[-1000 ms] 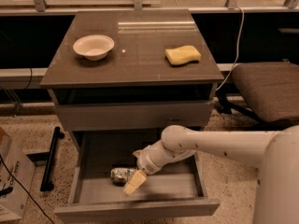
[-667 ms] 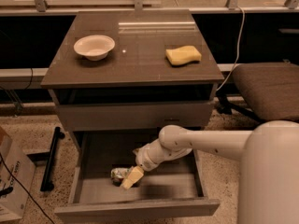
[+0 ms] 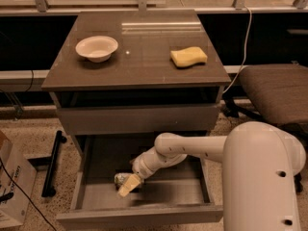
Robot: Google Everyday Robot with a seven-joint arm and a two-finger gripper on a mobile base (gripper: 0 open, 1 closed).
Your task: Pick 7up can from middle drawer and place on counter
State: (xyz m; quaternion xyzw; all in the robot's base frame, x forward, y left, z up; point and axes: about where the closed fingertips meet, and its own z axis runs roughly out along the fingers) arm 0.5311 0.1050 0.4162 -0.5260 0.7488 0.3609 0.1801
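The 7up can lies on its side in the open middle drawer, left of centre on the drawer floor. My gripper reaches down into the drawer from the right and sits right at the can, partly covering it. My white arm spans the drawer's right half. The counter is the glossy dark top of the cabinet above.
On the counter stand a white bowl at the back left and a yellow sponge at the right. A padded chair stands right of the cabinet. A cardboard box and a black bar lie on the floor at the left.
My gripper has shifted slightly left along the drawer floor and sits closer over the can. The can stays on the drawer floor.
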